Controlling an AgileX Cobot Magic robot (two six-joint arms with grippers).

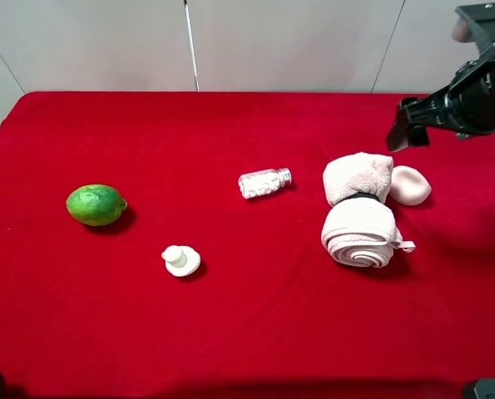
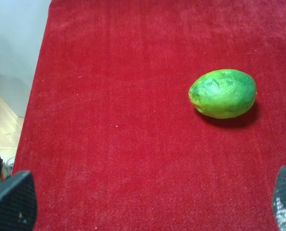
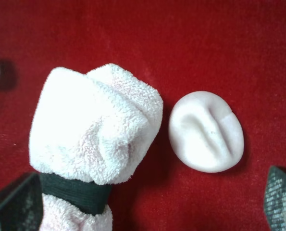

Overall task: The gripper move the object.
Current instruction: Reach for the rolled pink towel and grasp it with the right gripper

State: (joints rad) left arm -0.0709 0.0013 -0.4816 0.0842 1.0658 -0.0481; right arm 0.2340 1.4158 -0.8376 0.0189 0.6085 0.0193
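The rolled pink towel [image 1: 359,218] was judged soft, light and compressible. With the right gripper [image 3: 147,201] spread and empty, a hold at the black band [image 3: 75,192] was advised.

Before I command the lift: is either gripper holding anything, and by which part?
Nothing is held. The right gripper hangs open above the pink towel, its fingers spread and clear of it; the left gripper is open over the red cloth.

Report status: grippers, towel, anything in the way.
Left gripper open, empty, by the lime. Right gripper open, above the rolled pink towel, not touching. Pink oval lump close beside towel, small gap.
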